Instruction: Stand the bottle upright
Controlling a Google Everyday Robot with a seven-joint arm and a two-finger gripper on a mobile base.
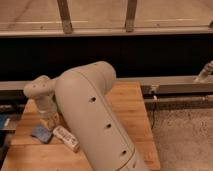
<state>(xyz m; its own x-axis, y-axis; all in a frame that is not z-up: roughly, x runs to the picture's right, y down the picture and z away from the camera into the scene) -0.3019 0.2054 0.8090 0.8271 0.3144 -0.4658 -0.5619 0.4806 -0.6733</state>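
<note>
The bottle (67, 139) lies on its side on the wooden table (129, 107), a small slim pale bottle pointing from upper left to lower right. My gripper (50, 121) hangs from the pale wrist at the left and comes down onto the bottle's upper-left end. It is shut there and appears to hold nothing. The large cream arm (95, 115) fills the middle of the view and hides the table behind it.
A blue sponge-like piece (41, 133) lies just left of the bottle. A dark rail and wall (150, 55) run behind the table. The table's right edge drops to a speckled floor (185, 135).
</note>
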